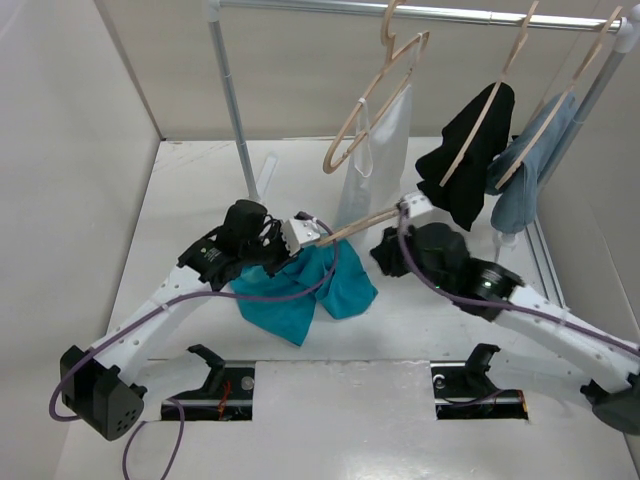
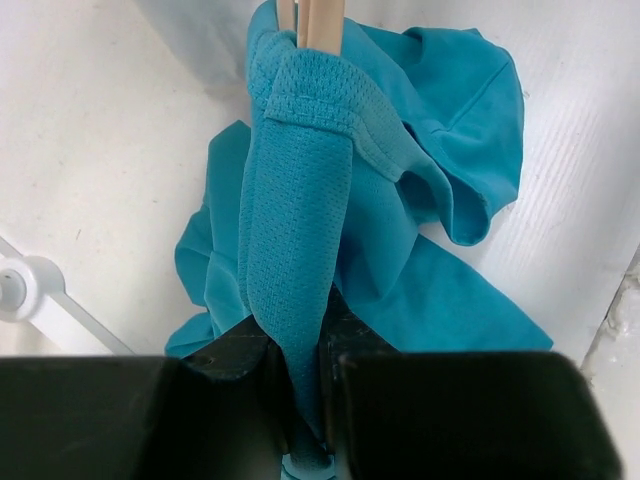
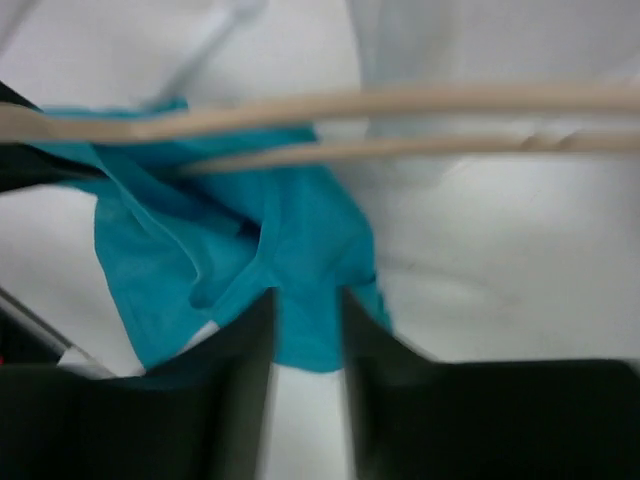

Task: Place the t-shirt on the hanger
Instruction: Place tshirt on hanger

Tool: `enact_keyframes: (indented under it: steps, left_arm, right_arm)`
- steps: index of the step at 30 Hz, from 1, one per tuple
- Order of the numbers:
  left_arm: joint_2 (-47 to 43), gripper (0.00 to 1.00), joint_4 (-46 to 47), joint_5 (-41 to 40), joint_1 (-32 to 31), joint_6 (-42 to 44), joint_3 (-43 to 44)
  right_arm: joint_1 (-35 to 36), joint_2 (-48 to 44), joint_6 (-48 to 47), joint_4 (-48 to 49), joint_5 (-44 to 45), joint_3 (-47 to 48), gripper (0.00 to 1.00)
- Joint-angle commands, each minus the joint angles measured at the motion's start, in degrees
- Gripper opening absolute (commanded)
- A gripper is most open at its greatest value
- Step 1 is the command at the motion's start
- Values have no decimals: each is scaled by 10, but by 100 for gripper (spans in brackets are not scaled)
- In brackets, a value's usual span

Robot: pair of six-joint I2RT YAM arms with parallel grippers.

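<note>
- The left gripper (image 1: 300, 232) is clamped on the t-shirt (image 1: 310, 285). In the left wrist view its two dark fingers (image 2: 240, 365) pinch a long fold of the teal cloth between them.
- From that pinch the fold rises to a stitched edge band that wraps over the two wooden bars of the hanger (image 2: 315, 20).
- The rest of the shirt droops in a loose heap onto the white table (image 1: 200, 190), below the left gripper and between the two arms.
- In the overhead view the hanger (image 1: 365, 222) stretches tilted across the gap between the arms. One end is buried in the shirt at the left gripper and the other meets the right gripper (image 1: 412, 208).
- The right wrist view is blurred. The fingers (image 3: 240, 400) stand slightly parted with only table and teal cloth showing in the gap, and the hanger bars cross beyond the tips.
- Behind, a rail (image 1: 420, 12) carries a white cloth (image 1: 375, 100), a black garment (image 1: 470, 150) and a grey-blue cloth (image 1: 522, 180).
</note>
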Motion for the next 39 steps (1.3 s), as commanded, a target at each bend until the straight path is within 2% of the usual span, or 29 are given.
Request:
enact_keyframes:
  steps: [1, 4, 7, 13, 17, 20, 22, 25, 32, 39]
  left_arm:
    - [-17, 0, 39, 3, 1, -26, -4]
    - [-11, 0, 45, 3, 1, -26, -4]
    - [1, 0, 58, 17, 1, -50, 1]
    - [6, 0, 69, 40, 1, -61, 1]
    - [13, 0, 75, 45, 1, -61, 1]
    - [13, 0, 86, 45, 1, -68, -5]
    - [13, 0, 91, 45, 1, -68, -10]
    - [13, 0, 91, 45, 13, -68, -5]
    - [26, 0, 102, 50, 19, -87, 25]
    - [31, 0, 102, 56, 19, -87, 25]
  right_arm:
    - [18, 64, 49, 65, -53, -31, 46]
    - [33, 132, 54, 94, -37, -4, 67]
    - [33, 196, 81, 113, -42, 15, 70]
    - [38, 305, 148, 165, -54, 17, 69]
    - [45, 329, 156, 190, -79, 17, 69]
    - [50, 315, 192, 179, -59, -7, 63]
    - [55, 300, 213, 156, -31, -27, 54]
    - [56, 281, 237, 137, -15, -36, 48]
    - [62, 327, 237, 142, -21, -28, 47]
    - [67, 350, 278, 161, -21, -38, 52]
